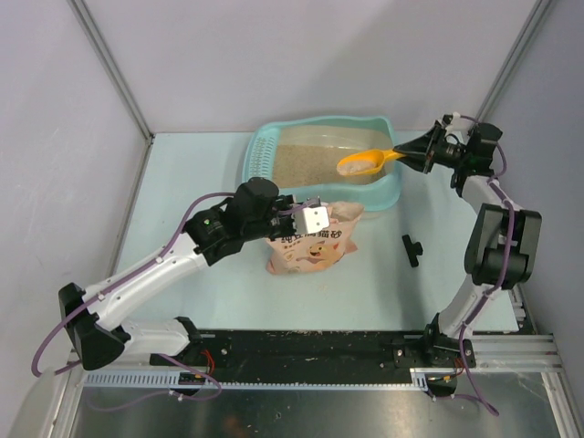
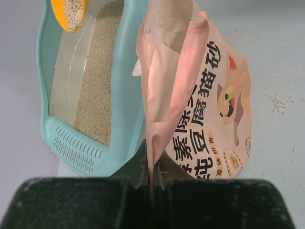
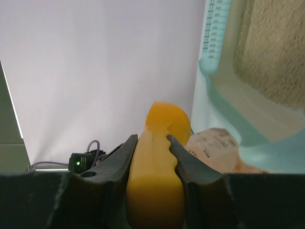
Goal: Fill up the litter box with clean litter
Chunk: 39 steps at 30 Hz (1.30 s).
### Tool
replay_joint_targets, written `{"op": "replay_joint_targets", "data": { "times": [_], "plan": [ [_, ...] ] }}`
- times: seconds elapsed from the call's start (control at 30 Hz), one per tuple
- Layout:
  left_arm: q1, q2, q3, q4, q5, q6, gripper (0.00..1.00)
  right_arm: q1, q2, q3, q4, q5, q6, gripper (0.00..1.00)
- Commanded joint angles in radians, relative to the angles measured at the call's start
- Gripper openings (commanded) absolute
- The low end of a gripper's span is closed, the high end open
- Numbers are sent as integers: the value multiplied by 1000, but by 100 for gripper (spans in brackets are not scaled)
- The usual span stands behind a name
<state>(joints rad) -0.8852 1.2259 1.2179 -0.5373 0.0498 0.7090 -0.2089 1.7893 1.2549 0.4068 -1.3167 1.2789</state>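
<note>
Top view: the left arm stretches low over the table (image 1: 182, 182). The left gripper (image 1: 308, 219) is clamped on the top edge of the pink bag (image 1: 315, 251), which stands just before the litter box (image 1: 391, 190). The right arm is folded upright, and the right gripper (image 1: 411, 152) holds the orange scoop (image 1: 363, 162) over the box.

Left wrist: the jaws pinch thin glossy film. The smooth teal tray has a slotted end, and fine beige clean litter (image 2: 97, 86) covers its floor.

Right wrist: the fingers (image 3: 125, 157) grasp the scoop's smooth handle.

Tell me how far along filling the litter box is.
Done: a layer of litter already covers much of the litter box floor. In hand: the right gripper holds a loaded orange scoop over the box, while the left gripper pinches the pink bag by its edge. Left: tip this scoopful in, and probably add more, since the layer looks shallow.
</note>
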Motion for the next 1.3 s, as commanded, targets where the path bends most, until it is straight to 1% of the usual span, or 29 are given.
{"op": "replay_joint_targets", "data": {
  "times": [0.0,0.07,0.1,0.13,0.2,0.23,0.33,0.4,0.43,0.47,0.57,0.73,0.8,0.87,1.0,1.1,1.13,1.23,1.27],
  "plan": [
    [2,-14,104,175,-37,46,0,8,94,121,178,59,71,0],
    [2,-11,106,175,-39,47,0,16,154,198,201,86,47,0],
    [2,-8,104,175,-41,50,0,17,168,227,185,103,25,0],
    [3,-6,103,175,-41,50,0,20,183,291,111,123,-49,0],
    [3,-3,100,175,-39,46,0,25,206,360,-23,206,-172,0],
    [3,-6,100,175,-38,44,0,32,212,433,-142,267,-284,0],
    [3,-14,91,175,-38,40,0,55,239,520,-273,376,-374,0],
    [2,-22,80,177,-34,41,0,89,249,549,-337,431,-439,0],
    [3,-31,77,175,-34,43,0,101,251,560,-400,498,-470,0],
    [3,-35,69,175,-34,47,0,135,251,570,-404,526,-516,0],
    [3,-58,43,177,-33,55,0,183,260,578,-444,623,-529,0],
    [8,-108,-6,175,-27,63,0,316,280,613,-448,781,-595,0],
    [11,-127,-27,175,-27,64,0,367,303,635,-431,800,-613,0],
    [12,-140,-49,177,-28,64,0,399,321,635,-369,784,-606,0],
    [12,-167,-73,175,-25,58,0,459,311,623,-370,763,-632,0],
    [12,-177,-81,177,-25,56,0,467,253,540,-381,752,-622,0],
    [12,-183,-84,175,-25,56,0,464,227,476,-378,725,-619,0],
    [12,-192,-98,175,-25,64,0,453,125,398,-402,668,-638,0],
    [14,-193,-107,175,-22,69,0,428,101,347,-439,657,-639,0]
  ]
}}
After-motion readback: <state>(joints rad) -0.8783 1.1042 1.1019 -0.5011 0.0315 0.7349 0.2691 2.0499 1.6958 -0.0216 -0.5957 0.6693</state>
